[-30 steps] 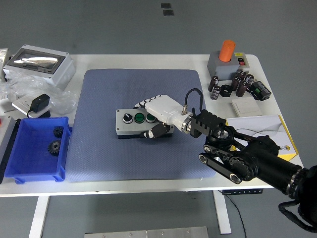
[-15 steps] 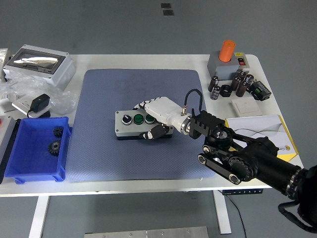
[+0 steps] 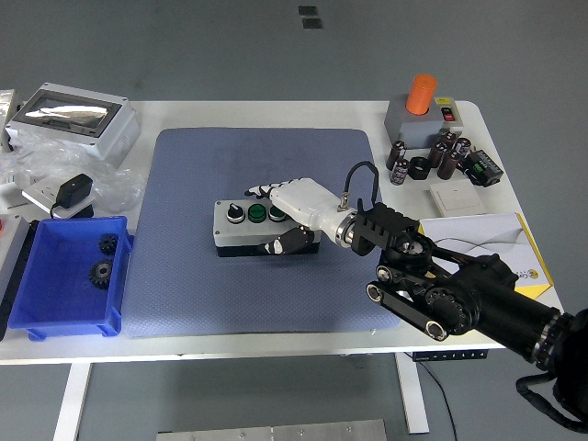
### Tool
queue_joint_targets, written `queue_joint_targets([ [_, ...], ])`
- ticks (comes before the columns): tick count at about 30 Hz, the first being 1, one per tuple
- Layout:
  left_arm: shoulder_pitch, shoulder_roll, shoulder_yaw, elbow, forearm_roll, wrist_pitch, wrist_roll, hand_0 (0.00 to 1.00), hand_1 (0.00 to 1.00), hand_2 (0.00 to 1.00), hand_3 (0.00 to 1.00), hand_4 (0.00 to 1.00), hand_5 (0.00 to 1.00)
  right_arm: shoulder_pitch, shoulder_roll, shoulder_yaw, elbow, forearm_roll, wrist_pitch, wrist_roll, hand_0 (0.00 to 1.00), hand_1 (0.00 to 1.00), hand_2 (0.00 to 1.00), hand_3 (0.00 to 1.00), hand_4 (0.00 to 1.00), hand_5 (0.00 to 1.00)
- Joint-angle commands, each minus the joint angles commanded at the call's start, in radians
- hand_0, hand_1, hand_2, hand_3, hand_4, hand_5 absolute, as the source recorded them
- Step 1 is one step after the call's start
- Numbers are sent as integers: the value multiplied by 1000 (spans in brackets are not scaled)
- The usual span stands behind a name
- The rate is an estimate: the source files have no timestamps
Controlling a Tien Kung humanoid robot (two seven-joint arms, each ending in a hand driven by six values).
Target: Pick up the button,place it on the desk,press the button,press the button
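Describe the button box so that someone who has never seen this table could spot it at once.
Find the blue-grey mat covering the middle of the white table. Near its centre lies the button box, under the right hand. It is a low grey box with round buttons in a row on top, two showing green.

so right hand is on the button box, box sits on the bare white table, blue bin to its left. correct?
Not quite. In the head view the button box sits on the blue-grey mat, not the bare white table. The right hand is on it, and the blue bin is to its left.
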Motion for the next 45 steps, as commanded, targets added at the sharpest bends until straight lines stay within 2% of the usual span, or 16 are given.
queue_joint_targets([
  [7,1,0,1,0,-1,-2,1,647,655,634,734,659,494,-5,-6,15,20,-10,19,-4,707,793,858,873,925,369],
  [9,1,-1,1,0,0,-2,1,647,655,634,734,659,494,-9,-10,27,38,-12,28,-6,707,793,858,873,925,369],
  [10,1,-1,1,0,0,-2,1,647,655,632,729,660,493,-11,-14,37,52,-12,34,-6,721,804,876,889,990,431],
  [15,3,-1,2,0,-1,-2,2,647,655,632,729,660,493,-21,-37,101,134,18,75,-7,721,804,876,889,990,431],
  [16,4,-1,2,0,0,-2,2,647,655,633,727,660,492,-25,-48,121,159,34,85,-7,722,817,903,911,998,503],
  [20,5,-3,-2,0,1,-2,1,647,655,633,727,660,492,-43,-111,194,247,72,84,-19,722,817,903,911,998,503],
  [23,8,-4,-6,0,-1,0,1,647,655,631,723,659,492,-63,-180,263,329,81,82,-53,735,837,920,950,998,504],
  [26,12,-4,-15,0,2,1,5,647,655,631,723,659,492,-71,-254,308,408,80,150,-113,735,837,920,950,998,504],
  [28,14,-3,-22,0,6,1,8,647,655,628,722,659,491,-71,-302,309,458,79,216,-161,718,826,893,912,993,497],
  [31,15,-3,-27,0,9,1,9,647,655,628,722,659,491,-66,-373,287,536,98,329,-239,718,826,893,912,993,497],
  [33,15,-3,-28,0,10,1,9,647,655,628,722,659,491,-63,-403,270,576,115,388,-278,718,826,893,912,993,497],
  [34,14,-3,-28,0,11,1,8,647,655,626,719,659,489,-62,-409,259,597,125,419,-294,320,421,484,840,641,227],
  [36,13,-4,-27,0,11,1,7,647,655,626,719,659,489,-59,-404,239,626,135,474,-308,320,421,484,840,641,227],
  [39,12,-4,-27,0,12,0,7,647,655,626,719,659,489,-56,-383,219,635,140,527,-309,320,421,484,840,641,227],
  [40,11,-4,-28,0,13,0,8,647,655,626,718,660,488,-54,-375,212,634,140,535,-308,228,326,320,823,375,64],
  [45,11,-4,-29,0,15,1,11,647,655,626,718,660,488,-47,-342,193,620,142,535,-301,228,326,320,823,375,64],
])
